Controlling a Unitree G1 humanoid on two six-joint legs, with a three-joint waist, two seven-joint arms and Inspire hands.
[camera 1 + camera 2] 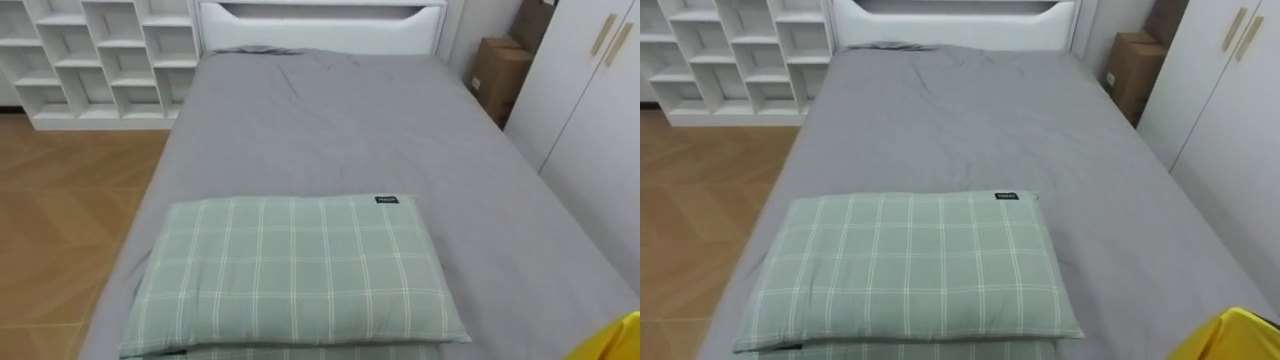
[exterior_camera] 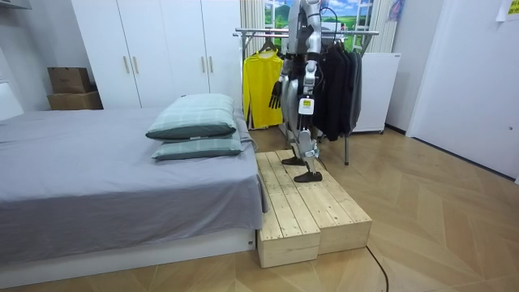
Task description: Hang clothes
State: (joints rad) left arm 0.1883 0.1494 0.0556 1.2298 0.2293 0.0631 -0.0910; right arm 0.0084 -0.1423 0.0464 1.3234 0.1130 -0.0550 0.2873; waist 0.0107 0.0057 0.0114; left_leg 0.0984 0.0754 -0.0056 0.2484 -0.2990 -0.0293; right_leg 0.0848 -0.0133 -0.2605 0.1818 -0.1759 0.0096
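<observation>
Left eye view: a corner of the yellow garment point(image 1: 622, 342) pokes into the lower right, beyond the grey bed point(image 1: 330, 130) and checked pillow point(image 1: 295, 270).

Room view: the garment hangs from the rack point(image 2: 251, 32) at upper centre, with its long axis vertical and hem down. The robot stands on the wooden platform point(image 2: 312, 207) (facing the bed). Its right hand point(image 2: 276, 96) dangles before the garment, fingers loose, grasping nothing. Its left hand point(image 2: 306, 106) hangs alongside it, and I cannot tell how its fingers are.

Right eye view: the same yellow corner shows at lower right.

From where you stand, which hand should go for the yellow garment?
Right, probably. The yellow garment sits at the eye views' lower right corner, on the robot's right side. In the room view, what looks like the right hand hangs close beside it.
</observation>
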